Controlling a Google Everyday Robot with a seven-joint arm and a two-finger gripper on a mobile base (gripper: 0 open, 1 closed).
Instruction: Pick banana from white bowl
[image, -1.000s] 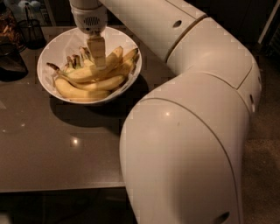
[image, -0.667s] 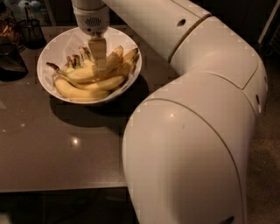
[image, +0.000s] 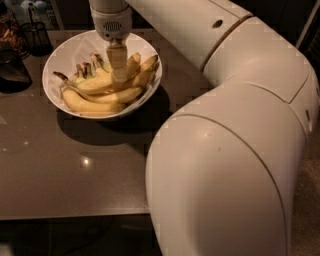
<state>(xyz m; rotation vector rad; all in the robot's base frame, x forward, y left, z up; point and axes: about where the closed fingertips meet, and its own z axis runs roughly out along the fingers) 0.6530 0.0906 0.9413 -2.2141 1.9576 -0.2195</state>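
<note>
My gripper (image: 119, 74) is down inside the white bowl (image: 64, 56), pointing straight down, tip in the middle of the fruit pile. Can't tell whether it's clamped or released; from this angle it reads as one narrow beige block.

The banana (image: 95, 86) lies across the bowl's middle. Its thin dark stem end points at the left rim and its body curves right, passing under my tip. The tip looks to be touching it roughly mid-length; contact or just above, can't confirm. Another long yellow one (image: 92, 104) lies along the near wall, just in front of it. The shorter greenish-stemmed ones (image: 92, 64) are bunched behind, toward the far wall.

The bowl sits at the far-left part of the table (image: 75, 170). A dark wire-mesh cup (image: 35, 36) stands near its far-left rim, apart from it. The open tabletop is on the near side of the bowl. My own arm (image: 225, 165) fills the right side, its upper link passing just beside the bowl's right rim.
</note>
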